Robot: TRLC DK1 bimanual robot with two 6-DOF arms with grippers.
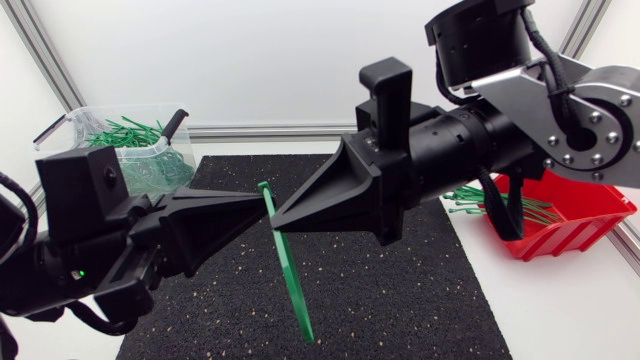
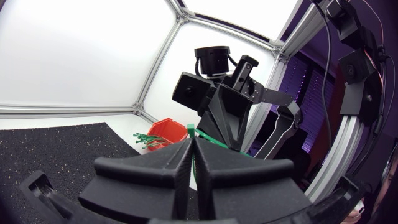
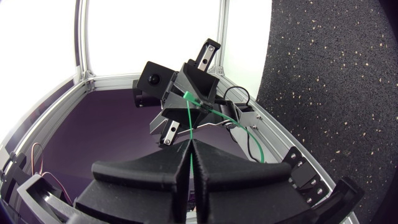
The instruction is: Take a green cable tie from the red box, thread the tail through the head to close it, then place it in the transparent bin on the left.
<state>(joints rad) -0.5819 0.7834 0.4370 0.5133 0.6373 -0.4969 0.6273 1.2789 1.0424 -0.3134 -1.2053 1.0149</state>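
Have the left gripper [image 1: 262, 203] pinched fully shut on the cable tie [image 1: 290, 270], just below its small square head. Have the right gripper [image 1: 281, 222] pressed shut on the same tie from the opposite side, its tip a little apart from the left one. Holding it in the air over the middle of the black mat [image 1: 400, 300], well apart from both containers.

Open mat on the near side and to either side of the tie. Crowded only at the pinch point, with both wedge tips close together there.

Runs lengthwise from the head at the fingers toward the mat's near edge, drifting slightly to my right, with the tail looped back into the right gripper. Cannot tell whether the loop dips toward the mat or rises off it. Bows in a curve past the left gripper, seen from the right wrist.

Beyond the mat's right edge, on the white table [image 1: 560, 310]: red box [image 1: 575, 225] with loose green ties [image 1: 475, 197], partly behind the right arm. By the mat's far left corner: clear bin [image 1: 150, 165] with other green ties [image 1: 120, 132].
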